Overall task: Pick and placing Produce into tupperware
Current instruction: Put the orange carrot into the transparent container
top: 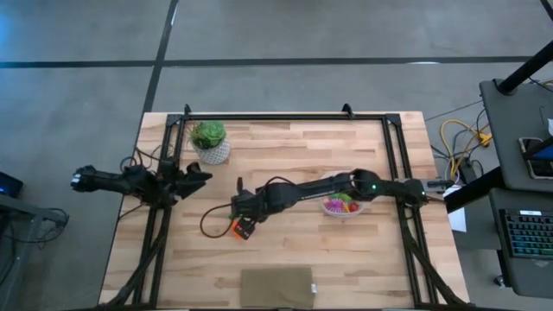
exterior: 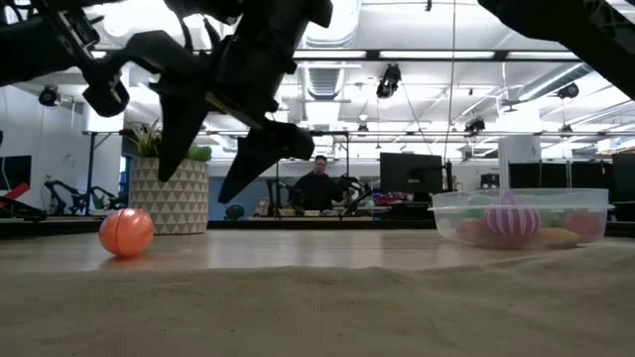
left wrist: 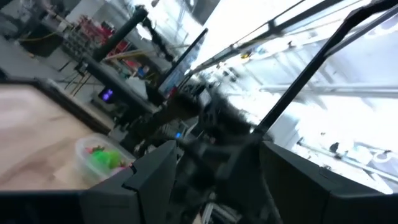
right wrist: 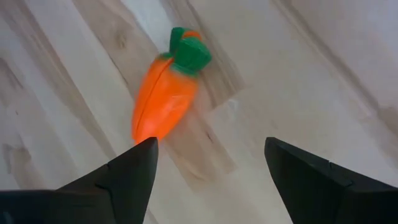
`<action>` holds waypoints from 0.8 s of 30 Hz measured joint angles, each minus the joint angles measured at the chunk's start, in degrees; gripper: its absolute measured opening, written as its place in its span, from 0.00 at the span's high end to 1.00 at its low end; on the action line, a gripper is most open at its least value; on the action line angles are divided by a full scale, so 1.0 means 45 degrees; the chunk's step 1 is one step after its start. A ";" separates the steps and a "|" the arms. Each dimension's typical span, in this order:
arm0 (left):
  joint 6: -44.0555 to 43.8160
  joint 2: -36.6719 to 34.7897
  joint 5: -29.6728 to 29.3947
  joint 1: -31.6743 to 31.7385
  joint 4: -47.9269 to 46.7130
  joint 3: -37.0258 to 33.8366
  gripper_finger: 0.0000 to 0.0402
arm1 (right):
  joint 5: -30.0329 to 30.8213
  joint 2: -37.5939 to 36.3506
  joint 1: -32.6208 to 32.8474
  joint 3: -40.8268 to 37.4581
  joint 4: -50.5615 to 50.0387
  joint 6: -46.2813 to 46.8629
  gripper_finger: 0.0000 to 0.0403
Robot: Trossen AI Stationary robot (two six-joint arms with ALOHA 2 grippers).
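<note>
The orange carrot with a green top (right wrist: 166, 93) lies flat on the wooden table (top: 285, 250); in the high view the carrot (top: 243, 230) is left of centre. My right gripper (right wrist: 211, 163) is open and hovers just above it without touching, its fingers spread above the table in the low view (exterior: 223, 164). The round clear tupperware (top: 344, 206) stands right of centre under the right arm. It holds a green ball, red pieces, a magenta bunch (exterior: 513, 219) and a yellow piece. My left gripper (top: 197, 176) waits open at the table's left edge.
A leafy plant in a white patterned pot (top: 210, 143) stands at the far left, close to my left gripper. A beige cloth (top: 276, 287) lies at the near edge. A black cable (top: 210, 223) loops beside the carrot. Black frame rails (top: 393, 147) run along the table's sides.
</note>
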 joint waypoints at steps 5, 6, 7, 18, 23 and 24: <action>0.0509 -0.0261 0.0094 0.0000 0.0833 0.0056 0.46 | -0.0012 0.0213 0.0020 0.0000 0.0513 0.0806 0.30; 0.0568 -0.0275 0.0134 0.0000 0.0809 0.0080 0.46 | -0.0002 0.0247 0.0016 0.0000 0.0730 0.0938 0.30; 0.0575 -0.0228 0.0127 0.0000 0.0863 0.0113 0.46 | -0.0006 0.0264 0.0016 0.0000 0.0878 0.1026 0.30; 0.0560 -0.0279 0.0388 0.0000 0.1848 0.0130 0.46 | -0.0467 0.0597 0.0080 -0.0107 0.1708 0.0715 0.30; 0.0563 -0.0255 0.0403 0.0000 0.1802 0.0121 0.46 | -0.0432 0.0599 0.0059 -0.0160 0.1966 0.0486 0.30; 0.0561 -0.0255 0.0438 0.0000 0.1797 0.0088 0.46 | -0.0389 0.0599 0.0059 -0.0162 0.1957 0.0478 0.30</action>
